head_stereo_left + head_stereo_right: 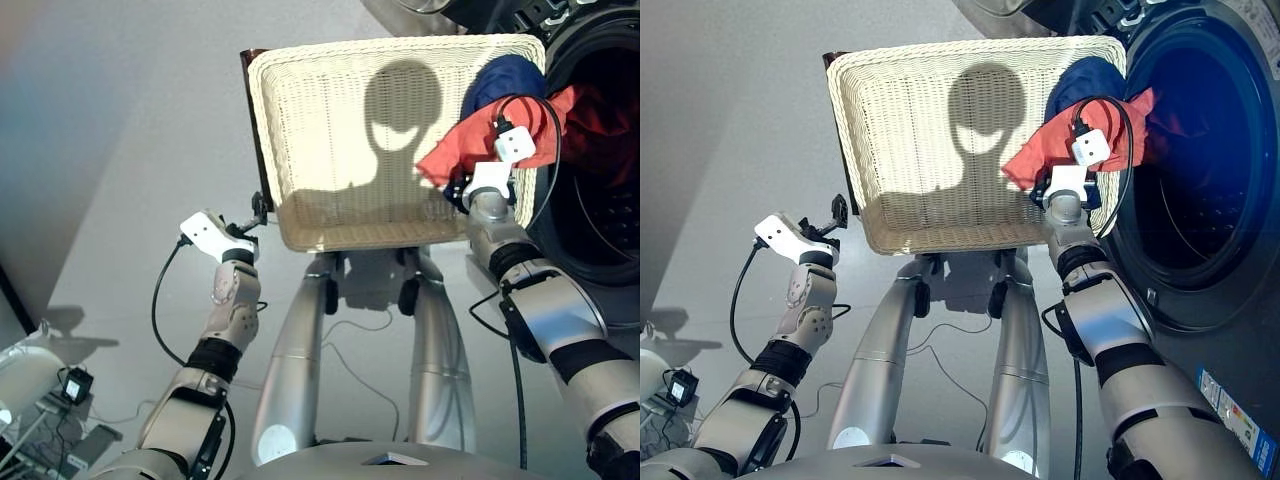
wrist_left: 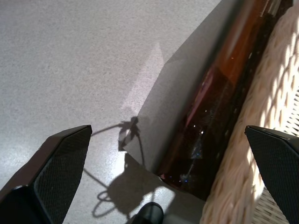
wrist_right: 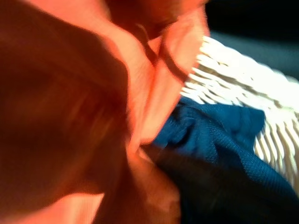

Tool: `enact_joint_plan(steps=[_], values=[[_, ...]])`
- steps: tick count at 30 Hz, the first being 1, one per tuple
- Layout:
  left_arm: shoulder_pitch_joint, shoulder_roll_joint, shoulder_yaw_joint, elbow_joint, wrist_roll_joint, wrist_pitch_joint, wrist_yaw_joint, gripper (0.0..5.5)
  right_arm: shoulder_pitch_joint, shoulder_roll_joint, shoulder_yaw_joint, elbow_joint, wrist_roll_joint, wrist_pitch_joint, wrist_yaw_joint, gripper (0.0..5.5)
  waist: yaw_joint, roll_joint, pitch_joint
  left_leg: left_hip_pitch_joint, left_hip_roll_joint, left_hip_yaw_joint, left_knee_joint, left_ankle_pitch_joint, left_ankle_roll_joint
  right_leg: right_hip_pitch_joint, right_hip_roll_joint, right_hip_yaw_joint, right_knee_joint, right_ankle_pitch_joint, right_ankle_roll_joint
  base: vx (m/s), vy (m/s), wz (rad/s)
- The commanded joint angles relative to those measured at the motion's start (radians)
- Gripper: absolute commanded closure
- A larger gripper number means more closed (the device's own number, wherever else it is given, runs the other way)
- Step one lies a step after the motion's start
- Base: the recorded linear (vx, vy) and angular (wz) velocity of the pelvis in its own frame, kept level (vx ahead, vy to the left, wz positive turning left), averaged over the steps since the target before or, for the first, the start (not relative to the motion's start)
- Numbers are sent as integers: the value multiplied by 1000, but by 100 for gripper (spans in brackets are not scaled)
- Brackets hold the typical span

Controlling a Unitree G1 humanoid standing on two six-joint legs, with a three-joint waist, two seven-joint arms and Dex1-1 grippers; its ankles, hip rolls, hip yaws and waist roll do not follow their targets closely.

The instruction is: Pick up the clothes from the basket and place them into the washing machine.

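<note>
1. Orange-red cloth [image 3: 79,107] fills my right wrist's view, so I judge my right gripper [image 1: 1055,192] clamps it, though the fingers are hidden.
2. From that gripper the cloth stretches toward two o'clock, its far end reaching the washing machine [image 1: 1200,190] opening.
3. Navy garment [image 1: 1085,80] lies at twelve o'clock, in the basket [image 1: 910,130] corner.
4. My left gripper [image 1: 258,213] hangs wide and empty beside the basket's left rim, so the right arm is nearer.
</note>
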Motion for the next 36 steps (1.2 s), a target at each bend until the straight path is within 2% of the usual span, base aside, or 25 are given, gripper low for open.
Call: enact_joint_plan(steps=[1,6,8,12,14,16,19,21,22,23,26,27,29,30,31,32,36], values=[[22,41,13,-56,42,-14,-1,0,-4,11,-11,-46,129,-61,2,550,-6,51,-10,9,32,3,-8,-19,-2,28,-1,5,37,-12,52,0,0,0],[20,31,25,-31,43,-19,11,0,56,27,-56,-185,202,-134,-19,550,-27,43,-30,43,33,13,-28,-25,-3,54,3,10,18,-8,52,0,0,0],[21,27,36,-19,49,-23,21,0,95,16,-49,-298,120,-163,-75,550,-39,40,-37,61,33,19,-41,-24,-4,65,4,14,8,-6,51,0,0,0],[20,11,54,-11,87,-45,47,0,181,-15,-111,-506,-76,-212,-226,550,-57,48,-46,96,28,28,-68,-26,-4,96,3,19,-17,-2,56,0,0,0],[23,10,58,-14,106,-54,54,0,188,-36,-172,-552,-146,-231,-310,550,-55,56,-50,106,24,32,-75,-27,-3,106,3,24,-23,-4,59,0,0,0],[21,21,51,-15,111,-64,55,0,152,-60,-238,-530,-143,-255,-380,550,-48,65,-51,111,20,33,-75,-31,-3,106,2,33,-21,-6,62,0,0,0],[27,46,29,-14,104,-70,52,0,38,-134,-336,-421,-10,-287,-437,550,-37,85,-54,106,14,37,-64,-37,1,93,1,45,-8,-10,65,0,0,0],[31,59,20,-32,78,-72,57,0,-70,-197,-387,-341,135,-357,-489,550,-19,97,-53,93,14,43,-52,-43,3,69,1,56,4,-11,67,0,0,0],[40,61,17,-51,76,-70,57,0,-80,-213,-400,-341,149,-356,-503,550,-17,102,-52,87,15,44,-48,-46,6,58,1,64,10,-10,68,-41,53,-76],[48,65,20,-61,83,-68,61,0,-86,-248,-414,-357,85,-367,-586,550,-13,108,-52,75,13,46,-32,-48,10,47,1,68,22,-11,68,0,0,0],[75,75,23,-74,104,-71,67,0,-78,-303,-418,-377,-113,-287,-735,550,-2,117,-62,47,11,41,6,-56,19,23,-1,72,59,-20,66,0,0,0],[82,79,23,-79,111,-71,70,0,-83,-320,-401,-371,-141,-262,-739,550,1,118,-67,40,11,41,18,-59,19,16,-2,72,69,-22,66,0,0,0],[89,85,25,-80,115,-72,73,0,-98,-318,-375,-338,-92,-257,-697,550,-1,114,-73,34,16,39,24,-62,18,11,-2,73,75,-23,64,0,0,0],[92,85,23,-78,109,-73,72,0,-104,-309,-347,-314,-86,-241,-678,503,0,111,-75,35,17,41,23,-62,18,13,-3,73,72,-21,62,0,0,0],[91,83,22,-75,103,-73,73,0,-107,-297,-337,-308,-82,-244,-671,162,-1,111,-76,36,18,42,22,-62,18,14,-3,73,70,-20,61,0,0,0],[88,82,19,-75,90,-75,72,0,-114,-279,-326,-295,-68,-247,-654,0,-1,107,-78,35,18,42,21,-62,17,16,-4,71,67,-17,61,0,0,0],[82,83,0,-94,96,-70,61,0,-110,-237,-291,-305,-83,-236,-627,0,-5,107,-78,39,18,40,9,-58,15,23,-6,68,57,-15,58,0,0,0]])
